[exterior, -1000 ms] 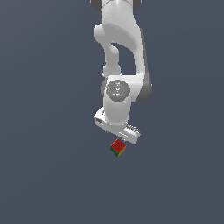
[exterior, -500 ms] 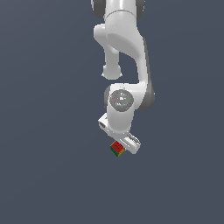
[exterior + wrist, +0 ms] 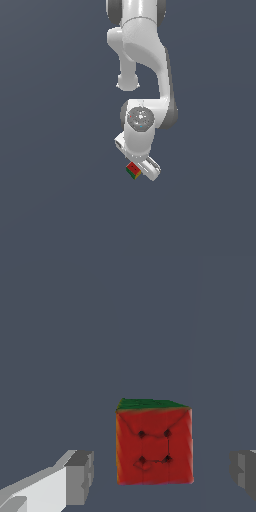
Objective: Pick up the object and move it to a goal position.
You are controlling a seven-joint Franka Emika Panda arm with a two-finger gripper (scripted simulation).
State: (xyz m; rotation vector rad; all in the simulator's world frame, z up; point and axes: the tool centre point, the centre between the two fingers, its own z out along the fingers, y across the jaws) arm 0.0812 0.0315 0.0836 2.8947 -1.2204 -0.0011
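One cube [image 3: 154, 445], between spread hand [image 3: 162, 476] fingers

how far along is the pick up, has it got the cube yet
Done: the arm is over the cube, with the tool just above it in the exterior view. In hand: the wrist view shows the cube sitting between the two fingers, with a gap on each side, so the tool is open and nothing is gripped yet. Left: lowering the rest of the way, closing on the cube, lifting it and carrying it to the goal, which is not visible.
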